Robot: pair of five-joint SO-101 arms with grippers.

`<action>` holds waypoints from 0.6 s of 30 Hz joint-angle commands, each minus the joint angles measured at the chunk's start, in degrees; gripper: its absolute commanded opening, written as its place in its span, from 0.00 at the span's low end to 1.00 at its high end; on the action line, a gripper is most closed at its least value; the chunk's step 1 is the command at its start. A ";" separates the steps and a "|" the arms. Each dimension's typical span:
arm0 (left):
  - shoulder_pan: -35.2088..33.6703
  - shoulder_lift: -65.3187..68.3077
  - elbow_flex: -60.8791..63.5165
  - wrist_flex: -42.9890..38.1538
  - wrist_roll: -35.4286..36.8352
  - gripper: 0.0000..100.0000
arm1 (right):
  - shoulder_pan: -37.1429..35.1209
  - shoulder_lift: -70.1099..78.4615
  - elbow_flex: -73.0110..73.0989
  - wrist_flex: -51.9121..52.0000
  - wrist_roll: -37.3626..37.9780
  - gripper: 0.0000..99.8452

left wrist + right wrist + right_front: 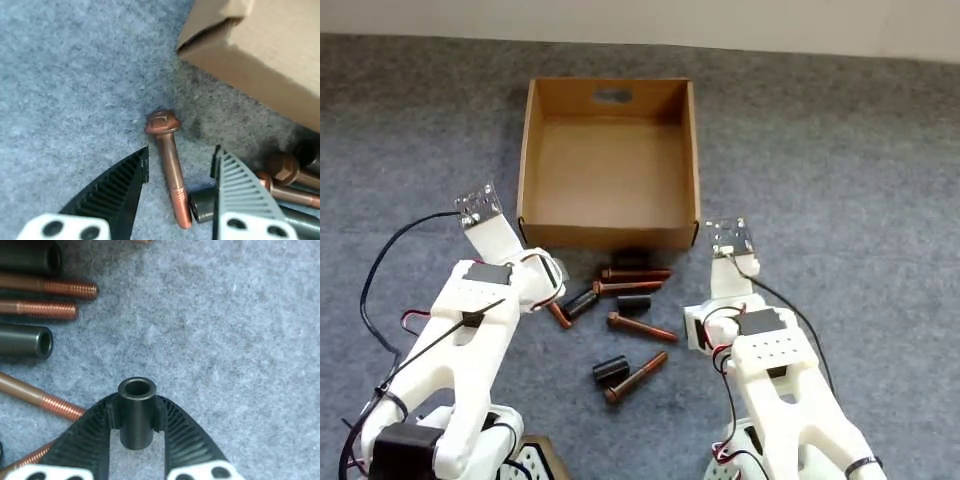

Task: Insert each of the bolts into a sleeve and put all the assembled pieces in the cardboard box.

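Note:
My left gripper (180,167) is open and low over the carpet, its fingers on either side of a copper bolt (170,165) that lies flat beside the cardboard box (260,55). That bolt (560,315) lies near the left arm in the high view. My right gripper (136,415) is shut on a short black sleeve (136,410), held upright with its bore facing the camera. More bolts (642,327) and black sleeves (611,371) lie scattered between the arms, in front of the open, empty cardboard box (525,160).
Grey carpet covers the table. Beside the right gripper lie several threaded bolt ends (50,288) and loose sleeves (25,341). A sleeve end (202,205) and another bolt head (282,167) sit close to the left gripper's far finger.

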 commanded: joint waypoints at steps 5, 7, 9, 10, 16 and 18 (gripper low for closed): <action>-0.48 -0.04 -0.22 0.26 0.44 0.23 | 0.66 -1.27 -0.22 -0.84 -0.53 0.01; -0.48 -0.04 -0.22 0.26 0.44 0.23 | 0.66 -1.27 -0.22 -0.84 -0.53 0.01; -0.48 -0.04 -0.22 0.26 0.44 0.23 | 0.66 -1.27 -0.22 -0.84 -0.53 0.01; -0.48 -0.04 -0.22 0.18 0.44 0.23 | 0.66 -1.27 -0.22 -0.84 -0.53 0.01; -0.57 5.67 -1.19 -0.35 0.53 0.23 | 0.66 -1.27 -0.22 -0.84 -0.53 0.01; -0.57 9.27 -3.65 -0.26 0.62 0.23 | 0.66 -1.27 -0.22 -0.84 -0.53 0.01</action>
